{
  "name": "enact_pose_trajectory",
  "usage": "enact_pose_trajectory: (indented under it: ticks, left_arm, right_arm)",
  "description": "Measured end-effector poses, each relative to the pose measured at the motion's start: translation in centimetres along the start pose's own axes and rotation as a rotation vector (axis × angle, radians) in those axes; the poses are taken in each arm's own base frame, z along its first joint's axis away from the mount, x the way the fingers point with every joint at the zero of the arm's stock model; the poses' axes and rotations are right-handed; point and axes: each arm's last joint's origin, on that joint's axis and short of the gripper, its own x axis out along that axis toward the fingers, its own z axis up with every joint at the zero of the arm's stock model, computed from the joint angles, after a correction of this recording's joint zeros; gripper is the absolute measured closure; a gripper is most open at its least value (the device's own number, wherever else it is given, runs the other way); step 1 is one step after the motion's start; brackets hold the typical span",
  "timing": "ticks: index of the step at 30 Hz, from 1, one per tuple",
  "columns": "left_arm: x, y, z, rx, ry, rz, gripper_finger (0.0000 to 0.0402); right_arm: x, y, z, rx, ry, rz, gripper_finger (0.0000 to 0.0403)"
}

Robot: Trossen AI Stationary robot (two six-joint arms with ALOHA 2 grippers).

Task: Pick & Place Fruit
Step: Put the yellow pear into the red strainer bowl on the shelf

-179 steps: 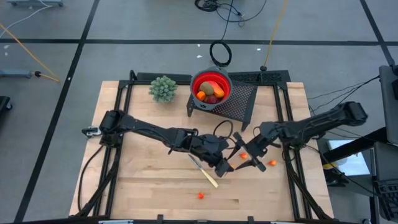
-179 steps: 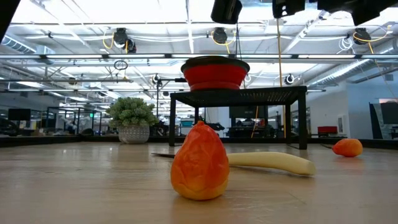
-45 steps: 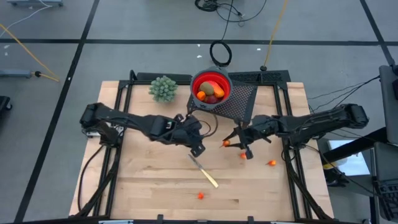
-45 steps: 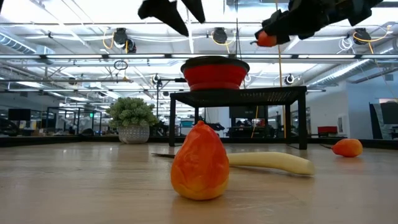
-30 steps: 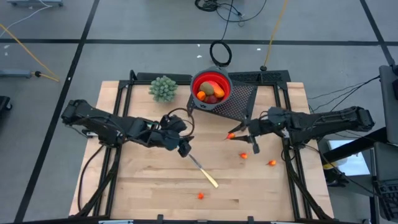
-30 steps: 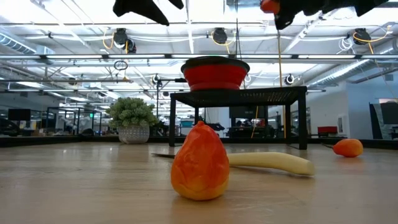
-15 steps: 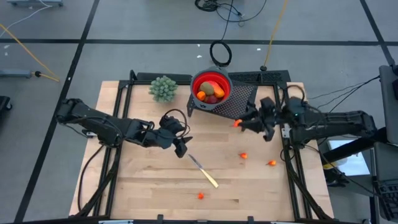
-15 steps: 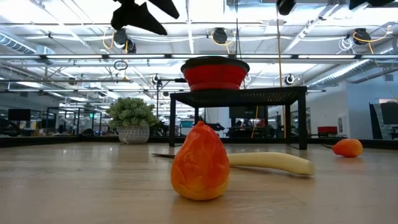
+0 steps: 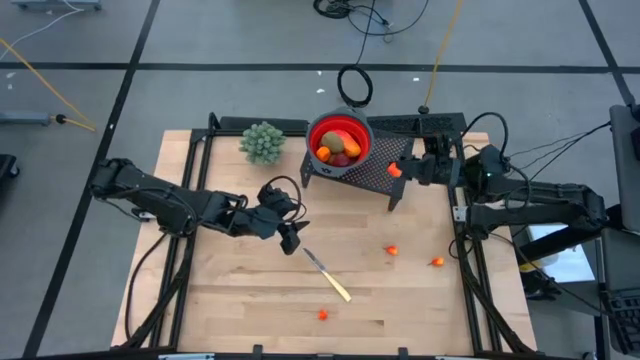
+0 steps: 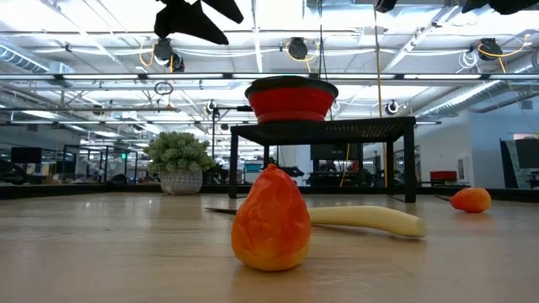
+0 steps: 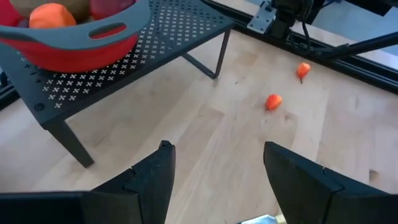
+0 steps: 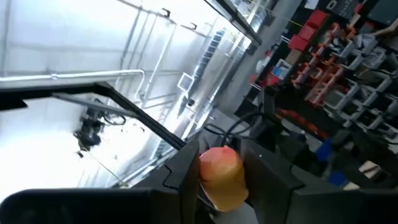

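My right gripper (image 9: 402, 170) is shut on a small orange-red fruit piece (image 12: 221, 175), above the black rack (image 9: 385, 155) just right of the red bowl (image 9: 340, 128). The bowl stands on the rack and holds several fruit pieces (image 9: 336, 148). My left gripper (image 9: 290, 238) is open and empty above the table's middle; its fingers (image 11: 152, 180) stand apart. Small orange pieces lie on the wood: two at the right (image 9: 392, 250) (image 9: 437, 262), one near the front (image 9: 322, 314), which also shows large in the low view (image 10: 269, 220). My right gripper pinches the small orange-red piece (image 12: 219, 163) between its two fingers. The fingers come from the table's right side and slant upward. The piece (image 9: 396, 170) is lifted clear, above the rack.
A knife with a pale handle (image 9: 328, 273) lies on the wood between the arms. A green potted plant (image 9: 263, 142) stands at the far left of the rack. The rack's legs (image 11: 68, 146) stand on the table's far part.
My right gripper has carried the orange-red piece up and toward the table's far edge, from above the wood to above the rack beside the bowl, tipping its fingers upward. My left gripper has drawn back a little toward the table's left.
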Motion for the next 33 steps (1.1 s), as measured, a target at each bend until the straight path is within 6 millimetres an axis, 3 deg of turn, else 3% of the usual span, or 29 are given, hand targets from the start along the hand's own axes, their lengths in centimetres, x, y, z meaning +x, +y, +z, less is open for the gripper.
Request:
enact_pose_trajectory:
  ticks: [8,13,19,33]
  left_arm:
    - [0.0,0.0,0.0,-0.001,0.008,-0.014,0.0158]
    - [0.0,-0.1,0.0,0.011,0.012,-0.027,0.0158]
    - [0.0,0.0,0.0,0.035,0.012,-0.026,0.0158]
    - [3.5,2.1,-2.8,-0.019,-0.025,-0.149,0.0158]
  right_arm:
    - [-0.2,-0.2,0.7,-0.016,0.005,0.002,0.0297]
    - [-0.1,-0.9,1.0,-0.209,-0.004,-0.032,0.0296]
    - [0.5,-3.4,1.2,-0.506,0.031,-0.140,0.0296]
    - [0.5,-9.1,3.2,-0.752,0.084,-0.381,0.0297]
